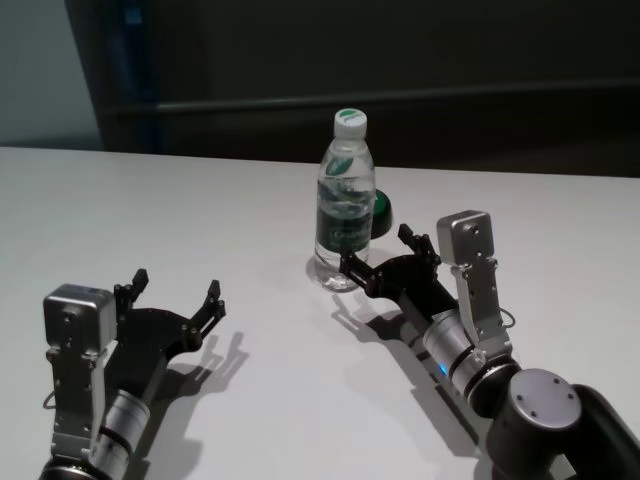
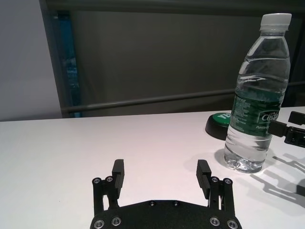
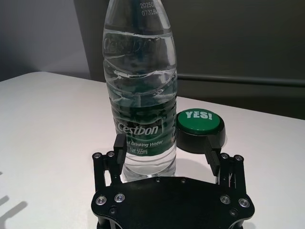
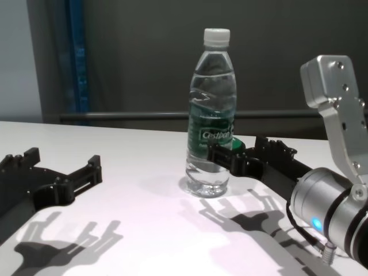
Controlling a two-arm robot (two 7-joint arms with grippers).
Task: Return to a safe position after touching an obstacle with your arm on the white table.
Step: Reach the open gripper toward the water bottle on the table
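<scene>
The obstacle, a tall clear water bottle [image 1: 345, 200] with a white cap and a dark green label, stands upright on the white table [image 1: 150, 220]. My right gripper [image 1: 382, 252] is open and low over the table, right in front of the bottle. In the right wrist view the bottle [image 3: 140, 86] overlaps one of the fingers [image 3: 120, 145]; I cannot tell whether they touch. My left gripper [image 1: 175, 290] is open and holds nothing. It hovers near the front left, well apart from the bottle [image 2: 257, 95].
A low black puck [image 1: 381, 212] with a green top reading "YES!" sits just behind and to the right of the bottle. A dark wall and rail run behind the table's far edge.
</scene>
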